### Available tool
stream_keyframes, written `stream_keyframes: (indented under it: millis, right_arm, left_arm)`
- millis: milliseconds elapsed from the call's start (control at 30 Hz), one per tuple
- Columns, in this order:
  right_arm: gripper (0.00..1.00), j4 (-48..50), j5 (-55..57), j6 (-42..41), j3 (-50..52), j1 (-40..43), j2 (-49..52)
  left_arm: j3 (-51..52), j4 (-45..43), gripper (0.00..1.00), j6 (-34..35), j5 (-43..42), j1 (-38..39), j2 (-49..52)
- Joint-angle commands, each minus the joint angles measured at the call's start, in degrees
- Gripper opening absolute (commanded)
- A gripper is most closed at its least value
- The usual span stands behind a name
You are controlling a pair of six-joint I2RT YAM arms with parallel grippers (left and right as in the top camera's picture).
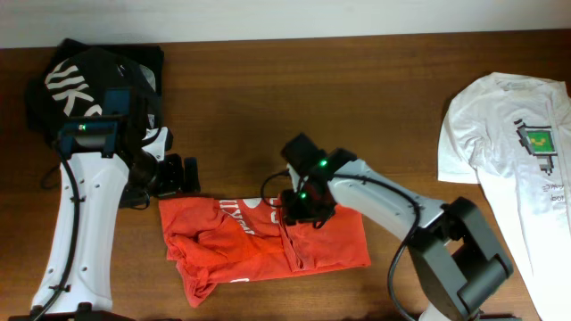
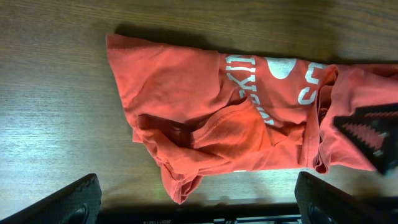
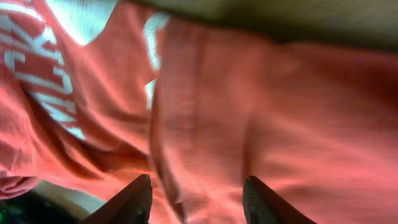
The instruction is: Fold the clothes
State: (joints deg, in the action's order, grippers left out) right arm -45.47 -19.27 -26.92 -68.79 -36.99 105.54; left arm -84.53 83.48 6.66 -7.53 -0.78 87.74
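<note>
The right pincer [image 1: 308, 212] is hanging low over the red-orange shirt [image 1: 259, 245]. Its two fingers [image 3: 134, 199] are standing apart, right down at the cloth and gripping nothing. The shirt is lying crumpled near the front edge of the bench [image 1: 268, 107], about the middle, with its white letters showing. The left pincer [image 1: 181, 176] is hovering just by the shirt's back left corner, spread wide and holding nothing. A black shirt [image 1: 67, 85] is sitting in the back left corner. A white shirt [image 1: 500, 125] is lying by the right edge.
</note>
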Motion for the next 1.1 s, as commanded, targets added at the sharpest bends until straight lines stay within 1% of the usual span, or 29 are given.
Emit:
stream_keyframes:
  millis: [0,33,67,100,133,200,233,300,333,400,467,500,567,600,633,667,733,767,800,833,867,933,967,1033,1067]
  right_arm:
    - [0.51,6.5,-1.0,-3.6,0.8,-4.1,2.7]
    - [0.51,8.3,-1.1,-3.6,0.7,-4.9,2.9]
    - [0.54,7.8,-1.2,-3.5,-0.5,-4.8,2.5]
    - [0.59,5.9,-1.4,-3.1,-2.3,-4.3,1.9]
    - [0.63,2.0,-1.7,-1.3,-5.5,-3.6,0.8]
    - [0.7,-13.9,-1.1,4.0,-15.9,-1.0,-2.2]
    - [0.71,-20.0,1.2,4.2,-18.8,-0.2,-2.8]
    - [0.72,-29.1,7.3,4.2,-19.2,0.3,-3.1]
    - [0.71,-29.9,7.3,4.2,-17.7,0.1,-2.9]
    - [0.69,-27.6,5.8,4.0,-11.6,-1.6,-2.9]
    - [0.68,-18.4,-1.9,4.0,-1.4,-4.1,-2.9]
    - [0.66,-13.2,-5.0,2.2,3.2,-5.1,-2.9]
    - [0.53,-5.0,-8.3,-2.6,9.6,-7.6,-2.9]
    - [0.41,-2.3,-10.3,-2.8,10.9,-8.9,-2.9]
    - [0.34,-0.7,-10.5,-4.1,11.0,-10.3,-2.9]
    - [0.22,1.4,-10.5,-4.8,10.8,-11.7,-2.9]
    - [0.15,2.5,-10.5,-5.1,9.7,-11.7,-2.9]
    - [0.1,1.5,-10.5,-4.9,8.2,-10.8,-3.1]
    - [0.07,-1.4,-10.5,-3.6,5.5,-9.6,-3.7]
    - [0.07,-4.4,-10.1,-2.1,3.4,-8.5,-4.2]
    - [0.13,-11.2,-6.7,-1.8,-0.5,-6.8,-4.6]
    - [0.24,-23.6,4.0,-1.9,-5.7,-3.7,-4.6]
    - [0.34,-28.5,9.1,-1.9,-7.5,-1.7,-4.7]
    - [0.46,-30.8,11.9,-1.8,-7.8,1.5,-4.7]
    - [0.56,-30.8,11.9,-1.8,-7.8,3.1,-4.7]
  left_arm:
    - [0.1,0.1,0.99,-0.5,-0.2,-0.1,0.3]
    - [0.1,0.1,0.99,-0.5,-0.2,-0.1,0.3]
    - [0.1,0.1,0.99,-0.5,-0.2,-0.1,0.3]
    - [0.1,0.1,0.99,-0.5,-0.2,-0.1,0.3]
    - [0.1,0.1,0.99,-0.5,-0.2,-0.1,0.3]
    - [0.1,0.1,0.99,-0.5,-0.2,-0.1,0.3]
    - [0.1,0.2,0.99,-0.5,-0.2,-0.1,0.3]
    - [0.1,0.1,0.99,-0.5,-0.2,-0.1,0.3]
    - [0.1,0.1,0.99,-0.5,-0.2,-0.1,0.3]
    - [0.1,0.1,0.99,-0.5,-0.2,-0.1,0.3]
    - [0.1,0.1,0.99,-0.5,-0.2,-0.1,0.3]
    - [0.1,0.1,0.99,-0.5,-0.2,-0.1,0.3]
    - [0.1,0.1,0.99,-0.5,-0.2,-0.1,0.3]
    - [0.1,0.1,0.99,-0.5,-0.3,-0.1,0.3]
    - [0.1,0.1,0.99,-0.5,-0.2,-0.1,0.3]
    - [0.1,0.1,0.99,-0.5,-0.2,-0.1,0.3]
    - [0.1,0.1,0.99,-0.5,-0.2,-0.1,0.3]
    - [0.1,0.1,0.99,-0.5,-0.2,-0.1,0.3]
    - [0.1,0.1,0.99,-0.5,-0.2,-0.1,0.3]
    - [0.1,0.2,0.99,-0.5,-0.2,-0.1,0.3]
    - [0.1,0.2,0.99,-0.5,-0.2,-0.1,0.3]
    - [0.1,0.2,0.99,-0.5,-0.2,-0.1,0.3]
    - [0.1,0.1,0.99,-0.5,-0.2,-0.1,0.3]
    - [0.1,0.2,0.99,-0.5,-0.2,-0.1,0.3]
    - [0.1,0.1,0.99,-0.5,-0.2,-0.1,0.3]
